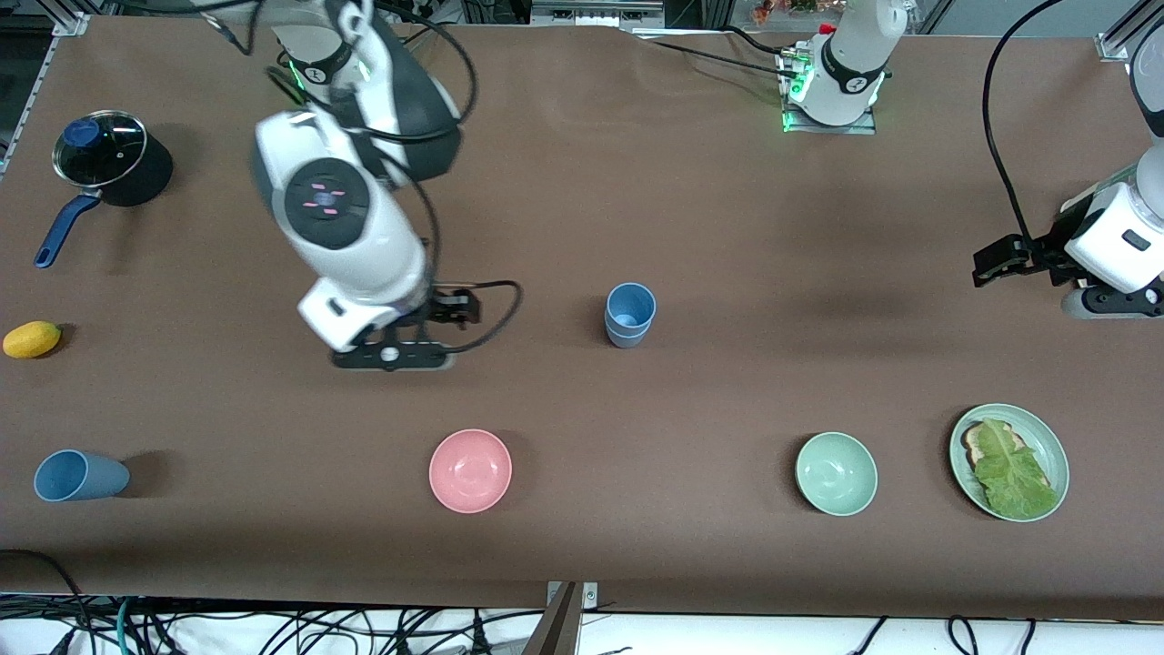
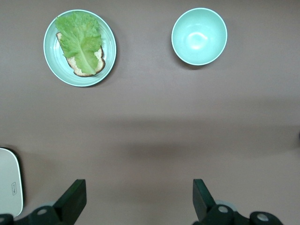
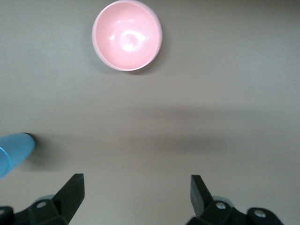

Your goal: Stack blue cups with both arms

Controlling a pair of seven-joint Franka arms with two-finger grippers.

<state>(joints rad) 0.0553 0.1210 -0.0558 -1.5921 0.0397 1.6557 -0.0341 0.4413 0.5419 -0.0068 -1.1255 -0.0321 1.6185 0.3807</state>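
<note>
Blue cups are what I'm chasing here, and two of them already sit nested upright mid-table as a stack (image 1: 630, 314), so what's left is the lone cup (image 1: 80, 476) lying on its side at the right arm's end of the table, nearer the front camera than the lemon (image 1: 32, 338) and the pot (image 1: 109, 159). Its long axis runs along the table's length, mouth pointing away from the stack, base toward the pink bowl (image 1: 470, 470). My right gripper (image 1: 391, 355) hangs over bare table between the stack and that cup, fingers spread wide and holding nothing; in the right wrist view the stack just pokes in at the edge (image 3: 14, 151). The left gripper (image 1: 996, 259) is waiting way off at the other end, also spread and empty, over the spot by the mint bowl (image 1: 836, 473) and plate (image 1: 1053, 455). So the right arm is clearly nearer, and I'd guess it needs to grab across the cup's width.
</note>
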